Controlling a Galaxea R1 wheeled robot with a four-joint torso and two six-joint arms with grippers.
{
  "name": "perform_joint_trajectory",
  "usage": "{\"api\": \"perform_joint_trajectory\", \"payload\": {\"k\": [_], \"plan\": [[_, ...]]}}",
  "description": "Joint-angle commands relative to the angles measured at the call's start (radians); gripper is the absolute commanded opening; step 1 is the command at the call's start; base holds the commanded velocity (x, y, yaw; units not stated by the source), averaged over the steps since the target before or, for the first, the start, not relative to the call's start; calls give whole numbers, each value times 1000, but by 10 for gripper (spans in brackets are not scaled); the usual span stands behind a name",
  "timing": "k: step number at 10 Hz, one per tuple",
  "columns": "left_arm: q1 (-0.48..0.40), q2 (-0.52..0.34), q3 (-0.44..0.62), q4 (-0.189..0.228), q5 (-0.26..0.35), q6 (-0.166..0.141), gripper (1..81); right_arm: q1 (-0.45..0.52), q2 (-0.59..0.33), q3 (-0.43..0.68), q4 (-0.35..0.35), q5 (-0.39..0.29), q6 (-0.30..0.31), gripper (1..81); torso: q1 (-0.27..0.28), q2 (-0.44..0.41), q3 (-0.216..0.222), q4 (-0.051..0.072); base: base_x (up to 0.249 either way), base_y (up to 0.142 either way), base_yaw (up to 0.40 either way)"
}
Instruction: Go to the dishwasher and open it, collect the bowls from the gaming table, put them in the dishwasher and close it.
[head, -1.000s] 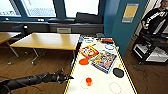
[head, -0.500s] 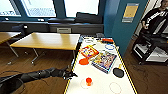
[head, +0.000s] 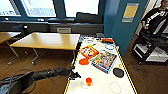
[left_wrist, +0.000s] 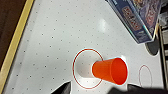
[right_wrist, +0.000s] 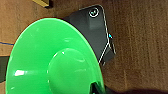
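Note:
The white gaming table (head: 100, 80) with its yellow edge runs away from me. On it lie an orange bowl (head: 84, 61) towards the middle left and, nearer to me, an upright orange cup (head: 88, 81). My left gripper (head: 75, 74) hovers open at the table's near left edge, just short of the cup. In the left wrist view the cup (left_wrist: 110, 71) stands on a red ring printed on the table top (left_wrist: 57, 37). A light green bowl (right_wrist: 50, 62) hangs above the wooden floor, my right gripper (right_wrist: 97, 88) shut on its rim. The dishwasher is out of view.
Two colourful game boxes (head: 103, 60) and a black paddle (head: 118, 72) lie on the table. A wooden-topped table (head: 47, 40) stands to the left. A person (head: 155, 17) stands behind a dark cart (head: 150, 47) at the right. A blue wall (head: 120, 27) rises beyond.
My left arm has crept slightly forward towards the table's edge. The things on the table have stayed where they were.

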Motion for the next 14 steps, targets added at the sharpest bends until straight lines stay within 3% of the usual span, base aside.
{"api": "perform_joint_trajectory", "payload": {"k": [1,2,4,9,14], "plan": [[-154,46,55,175,60,-146,811,14,-45,20,-18,-63,1,10,0,0,0,0,0,0,0],[-153,65,57,205,97,-165,811,14,-45,19,-18,-63,-1,10,0,0,0,0,0,0,0],[-148,90,60,240,110,-191,811,19,-45,22,-18,-63,-1,10,0,0,0,0,0,0,0],[-148,135,-21,245,93,-212,811,34,-48,42,-18,-76,-1,10,0,0,0,0,0,0,0],[-150,193,-103,257,67,-211,811,40,-48,46,-18,-86,-1,10,0,0,0,0,0,0,0]]}}
